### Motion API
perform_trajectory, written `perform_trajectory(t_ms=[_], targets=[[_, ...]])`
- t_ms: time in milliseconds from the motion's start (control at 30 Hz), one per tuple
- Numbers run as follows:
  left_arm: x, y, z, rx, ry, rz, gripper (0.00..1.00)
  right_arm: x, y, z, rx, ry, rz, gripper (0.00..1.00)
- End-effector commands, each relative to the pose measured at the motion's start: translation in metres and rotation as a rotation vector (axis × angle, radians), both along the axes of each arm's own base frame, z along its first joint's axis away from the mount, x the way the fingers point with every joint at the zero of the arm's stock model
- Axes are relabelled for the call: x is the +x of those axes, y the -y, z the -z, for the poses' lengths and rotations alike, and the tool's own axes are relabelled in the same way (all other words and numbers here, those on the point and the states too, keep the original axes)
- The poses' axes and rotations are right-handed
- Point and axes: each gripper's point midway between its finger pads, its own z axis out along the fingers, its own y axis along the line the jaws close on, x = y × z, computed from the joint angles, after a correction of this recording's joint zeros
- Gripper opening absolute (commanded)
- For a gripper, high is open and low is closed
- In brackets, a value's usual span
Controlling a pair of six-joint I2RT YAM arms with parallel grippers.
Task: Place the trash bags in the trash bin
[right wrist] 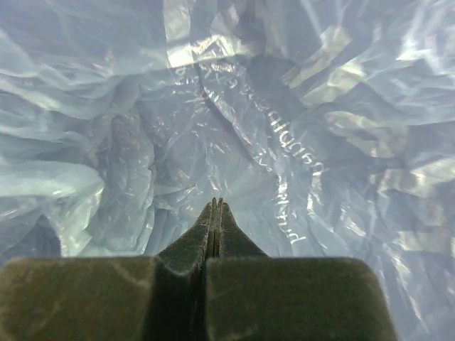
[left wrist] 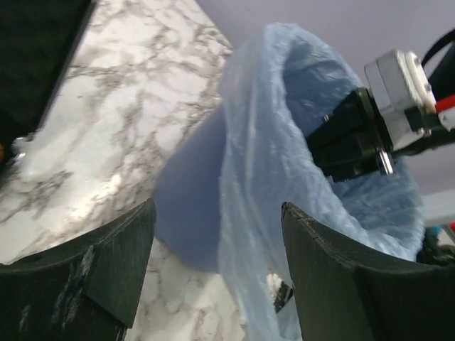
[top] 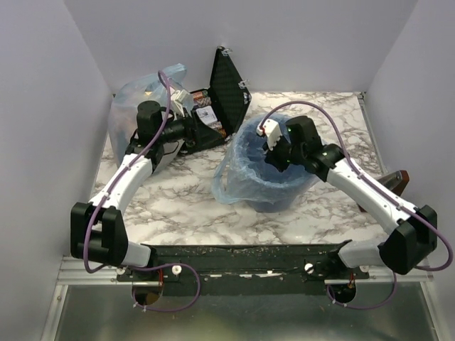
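The trash bin (top: 283, 193), a round blue bucket, stands right of the table's middle. The trash bag (top: 231, 177), thin crinkly light-blue film, lines it and spills over the left rim down to the table. My right gripper (top: 274, 150) reaches down into the bin's mouth. Its jaws are shut, tips (right wrist: 215, 207) pointing at the wrinkled film (right wrist: 298, 106), and I see nothing pinched between them. My left gripper (top: 190, 135) hovers left of the bin, open. Between its fingers (left wrist: 217, 207) the draped bag (left wrist: 263, 149) and the bin's wall (left wrist: 186, 206) show at a distance.
An open black case (top: 226, 92) stands at the back, just behind the left gripper. A bulging clear bag of coloured items (top: 135, 96) fills the back left corner. A brown object (top: 397, 179) sits at the right edge. White walls enclose the marble table (top: 178, 192).
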Motion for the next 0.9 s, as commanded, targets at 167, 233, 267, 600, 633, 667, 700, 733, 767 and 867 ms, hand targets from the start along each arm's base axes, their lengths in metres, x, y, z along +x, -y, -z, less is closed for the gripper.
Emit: perform_trajectory(t_ms=[167, 233, 267, 600, 633, 667, 700, 733, 767, 867], targets=[[-0.033, 0.025, 0.025, 0.013, -0.088, 0.153, 0.78, -0.005, -0.001, -0.053, 0.095, 0.048, 0.034, 0.01], [-0.031, 0.027, 0.034, 0.025, -0.095, 0.153, 0.78, -0.005, -0.002, -0.069, 0.119, 0.068, 0.036, 0.01], [-0.029, 0.028, 0.039, 0.036, -0.097, 0.151, 0.78, -0.005, -0.002, -0.078, 0.131, 0.084, 0.04, 0.01], [0.004, 0.025, 0.118, 0.224, -0.211, 0.029, 0.77, 0.006, 0.014, -0.169, 0.222, 0.284, 0.142, 0.01], [0.007, 0.024, 0.122, 0.238, -0.212, 0.026, 0.77, 0.008, 0.017, -0.179, 0.236, 0.304, 0.17, 0.01], [0.008, 0.024, 0.123, 0.247, -0.208, 0.03, 0.77, 0.011, 0.021, -0.19, 0.246, 0.33, 0.198, 0.01], [0.009, 0.025, 0.117, 0.243, -0.19, 0.04, 0.77, 0.014, 0.026, -0.197, 0.252, 0.344, 0.231, 0.06], [0.012, 0.026, 0.106, 0.236, -0.157, 0.041, 0.78, 0.018, 0.031, -0.206, 0.262, 0.358, 0.268, 0.22], [0.013, 0.026, 0.094, 0.227, -0.124, 0.046, 0.79, 0.021, 0.037, -0.213, 0.271, 0.37, 0.305, 0.41], [0.013, 0.022, 0.059, 0.227, -0.036, 0.031, 0.84, 0.031, 0.057, -0.221, 0.298, 0.369, 0.399, 0.7]])
